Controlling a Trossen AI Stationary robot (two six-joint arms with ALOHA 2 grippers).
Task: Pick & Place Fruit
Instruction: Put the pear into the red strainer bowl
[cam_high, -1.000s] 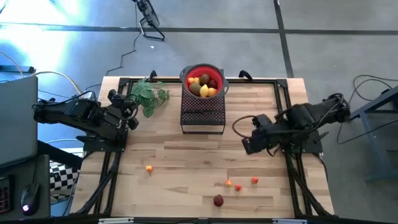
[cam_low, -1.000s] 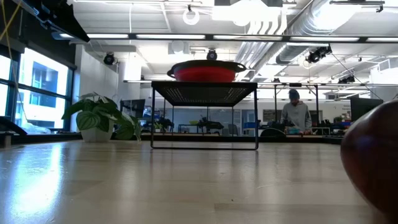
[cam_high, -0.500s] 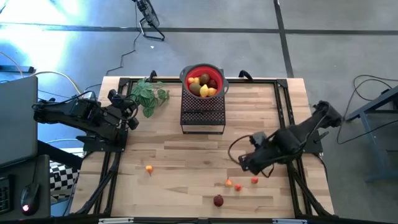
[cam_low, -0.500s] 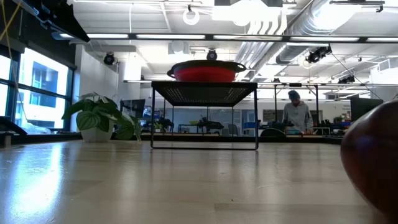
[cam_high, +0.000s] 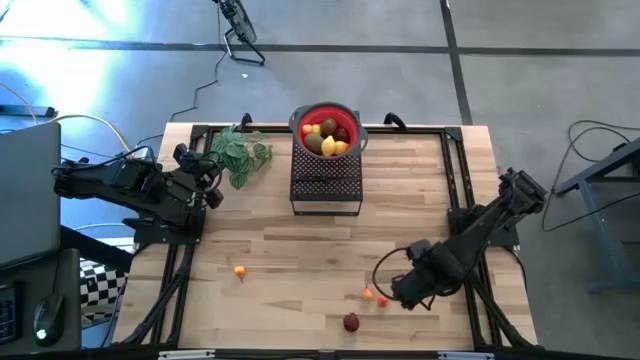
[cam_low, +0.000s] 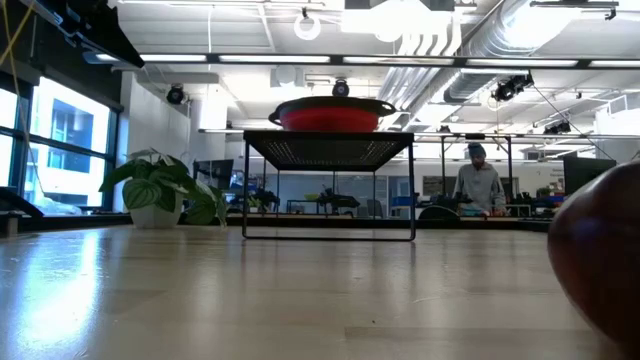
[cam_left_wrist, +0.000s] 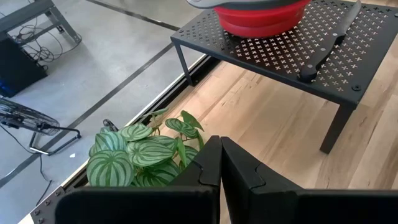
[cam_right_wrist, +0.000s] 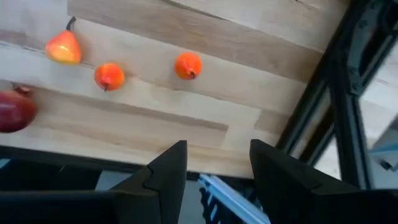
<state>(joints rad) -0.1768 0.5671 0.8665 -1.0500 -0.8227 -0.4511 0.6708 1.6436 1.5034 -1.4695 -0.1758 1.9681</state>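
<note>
progress: most fruit sitting in red bowl (cam_high: 327, 128) at 12 o'clock | remaining: five small pieces lying on table (cam_high: 280, 250) | right gripper (cam_high: 400, 297) hovering half-open, empty, beside them | left gripper (cam_left_wrist: 220, 163) closed, idling at 9 o'clock

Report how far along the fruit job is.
Done: several pieces, lemons among them, sit in the red bowl on the black rack. In hand: nothing; the right pincer hangs open over the small fruits near the table's front edge. Left: those, the dark red fruit and the orange one. The left pincer waits shut by the plant.
</note>
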